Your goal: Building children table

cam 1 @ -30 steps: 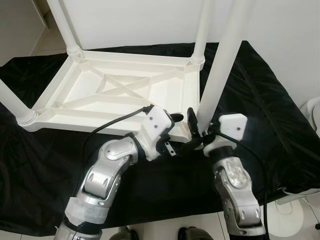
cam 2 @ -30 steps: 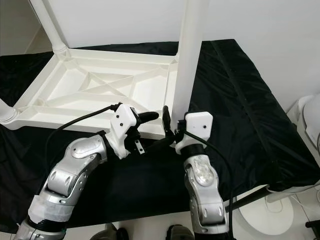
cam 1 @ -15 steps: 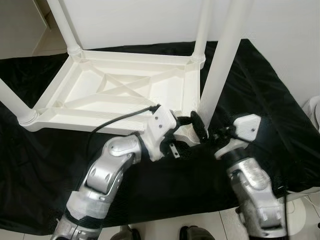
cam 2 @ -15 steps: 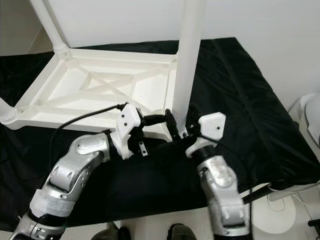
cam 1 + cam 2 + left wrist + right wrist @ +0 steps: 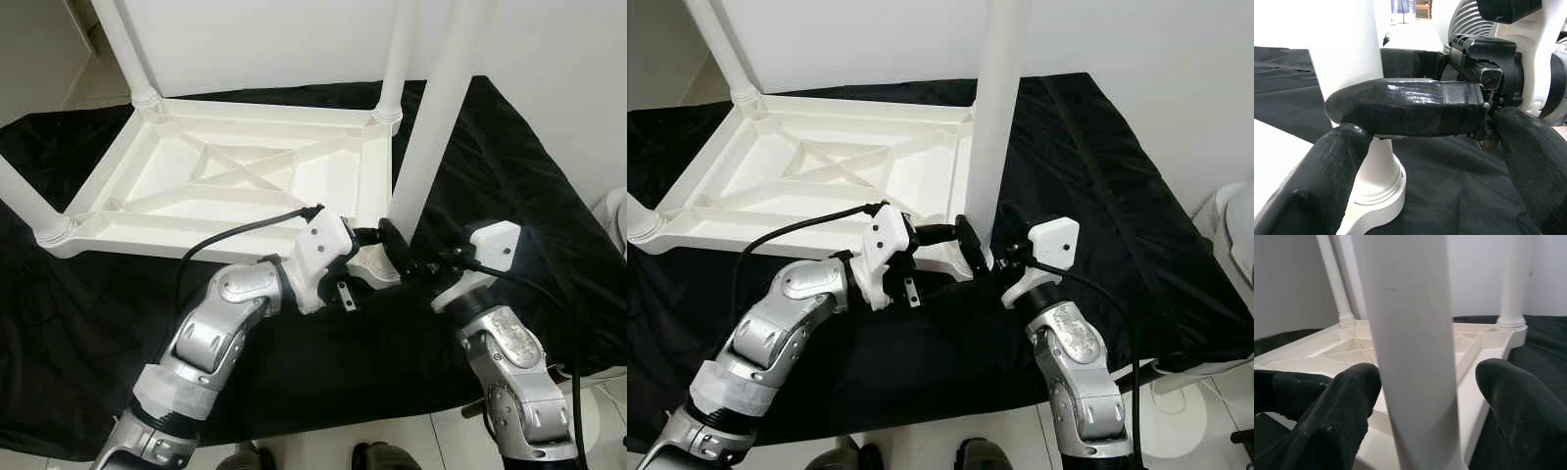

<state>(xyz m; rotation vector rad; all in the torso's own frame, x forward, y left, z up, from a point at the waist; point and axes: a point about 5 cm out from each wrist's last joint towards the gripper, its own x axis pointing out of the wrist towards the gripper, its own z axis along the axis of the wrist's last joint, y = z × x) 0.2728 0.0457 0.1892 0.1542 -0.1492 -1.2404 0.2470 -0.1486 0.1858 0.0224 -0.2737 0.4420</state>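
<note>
The white children's table (image 5: 196, 227) lies upside down on a black cloth, its legs pointing up. The near right leg (image 5: 431, 108) stands in its corner socket. My left gripper (image 5: 377, 245) is open at the base collar (image 5: 1376, 196) of that leg, coming from the left. From the right, my right gripper (image 5: 404, 257) is open around the same leg (image 5: 1410, 333). One right finger (image 5: 1342, 401) touches the leg; the other finger (image 5: 1513, 401) stands a little apart. A right finger (image 5: 1405, 107) crosses between my left fingers.
Black cloth (image 5: 509, 147) covers the raised surface; its front edge drops to a tiled floor near my feet. Three more legs rise at the far left (image 5: 127, 49), far right (image 5: 395, 49) and near left (image 5: 20, 201). A white object (image 5: 615, 220) stands at the right.
My right wrist has swung out to the right and its fingers now point left around the leg's base. My left gripper has moved slightly rightward to the leg's collar.
</note>
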